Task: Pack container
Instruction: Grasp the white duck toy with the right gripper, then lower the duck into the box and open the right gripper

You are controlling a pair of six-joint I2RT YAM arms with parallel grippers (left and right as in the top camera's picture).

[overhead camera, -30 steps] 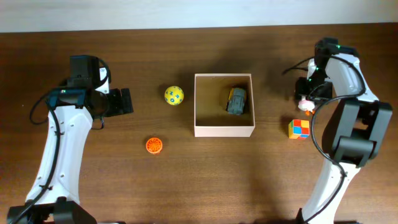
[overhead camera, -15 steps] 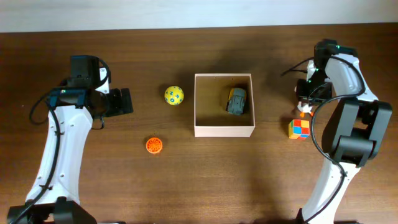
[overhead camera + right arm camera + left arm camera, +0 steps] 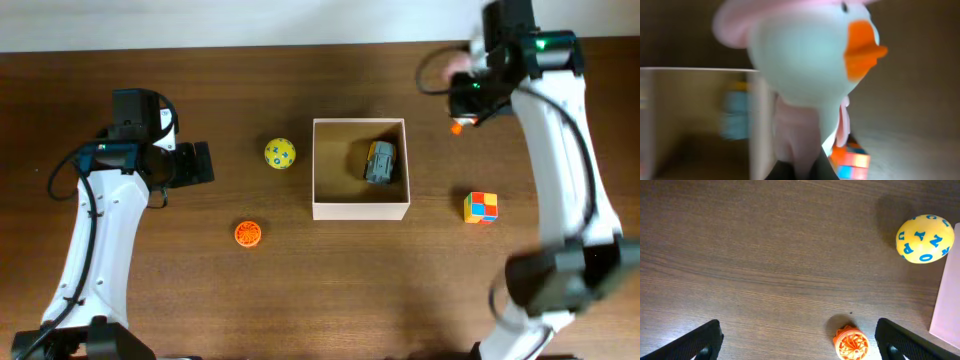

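The container (image 3: 360, 211), a square white-walled box with a tan floor, sits mid-table with a grey toy car (image 3: 380, 162) inside. My right gripper (image 3: 468, 95) hovers raised beyond the box's far right corner, shut on a white toy duck (image 3: 805, 65) with a pink hat and orange beak. In the right wrist view the duck fills the frame above my gripper (image 3: 802, 172), and the blurred container (image 3: 760, 125) lies lower left. My left gripper (image 3: 200, 162) stands open and empty left of a yellow lettered ball (image 3: 280, 153). The left wrist view shows that gripper (image 3: 800, 345) wide apart over bare wood.
An orange wheel-shaped toy (image 3: 247, 233) lies front left of the box, also seen as the orange toy (image 3: 851, 342). The yellow ball (image 3: 925, 238) rests near the box wall (image 3: 945, 305). A colourful cube (image 3: 481, 207) sits right of the box, cube (image 3: 852, 162).
My right gripper closed on the duck beside the cube, then lifted it up and toward the far side, nearer the container's far right corner. The left arm stayed still.
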